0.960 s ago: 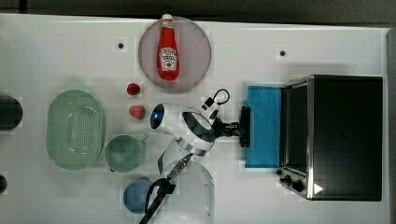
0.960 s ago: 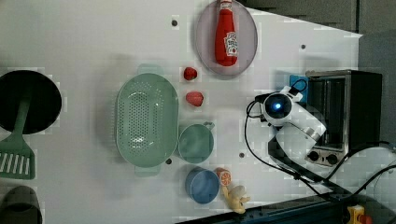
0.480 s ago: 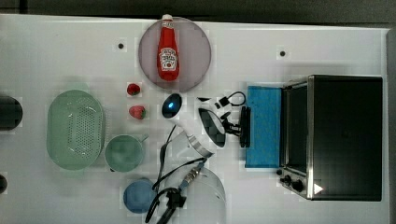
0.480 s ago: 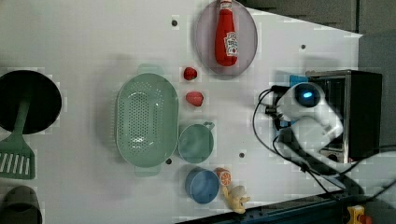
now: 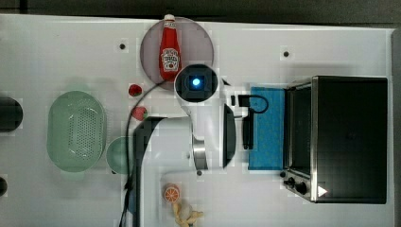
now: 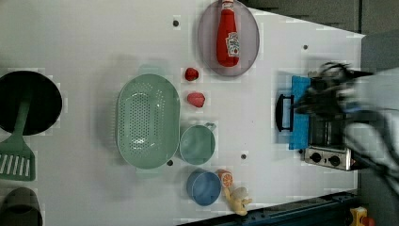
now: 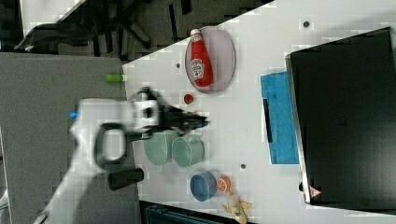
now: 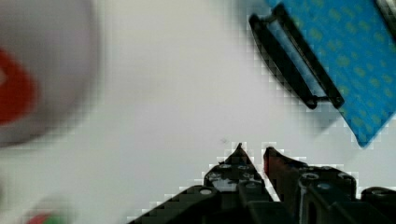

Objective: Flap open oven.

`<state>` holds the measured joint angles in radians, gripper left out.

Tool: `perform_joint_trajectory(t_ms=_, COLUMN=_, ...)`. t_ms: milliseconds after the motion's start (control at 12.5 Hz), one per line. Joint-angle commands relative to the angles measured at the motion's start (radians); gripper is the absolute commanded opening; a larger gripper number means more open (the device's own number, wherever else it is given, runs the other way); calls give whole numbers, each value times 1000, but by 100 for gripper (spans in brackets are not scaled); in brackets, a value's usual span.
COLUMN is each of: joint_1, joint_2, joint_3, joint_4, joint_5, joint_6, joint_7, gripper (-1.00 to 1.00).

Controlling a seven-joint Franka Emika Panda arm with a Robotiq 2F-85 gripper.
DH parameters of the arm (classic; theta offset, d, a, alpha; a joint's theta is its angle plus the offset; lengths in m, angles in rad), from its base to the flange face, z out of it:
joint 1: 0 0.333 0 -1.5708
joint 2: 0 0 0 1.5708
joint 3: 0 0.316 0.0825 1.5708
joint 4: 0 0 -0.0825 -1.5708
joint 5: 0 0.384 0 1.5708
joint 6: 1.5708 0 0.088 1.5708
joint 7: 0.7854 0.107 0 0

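Since earlier frame we lifted arm clear; oven (image 5: pixel 347 137) door lies flat, center-right of top view. Hand (image 8: pixel 252 150) nearly pressed together, empty. Handle (image 8: pixel 294 63): stiff bar, best hold.

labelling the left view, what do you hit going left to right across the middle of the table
black pan → green colander → red strawberry → door handle → blue oven door, lying open → oven
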<state>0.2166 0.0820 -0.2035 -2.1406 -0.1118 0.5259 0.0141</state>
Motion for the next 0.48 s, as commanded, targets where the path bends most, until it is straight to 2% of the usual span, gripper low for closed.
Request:
perform_joint_trajectory(t_ms=80, joint_1=-16, joint_2=-150, joint_3=-15, joint_4=103, joint_5=35, joint_6=-133, joint_7=45, gripper=-65)
perform_joint_trajectory(t_ms=480, joint_1=-21, joint_2=-257, joint_3=-41, joint_4=227, joint_5=36, joint_6=-372, joint_7=93, gripper=-65)
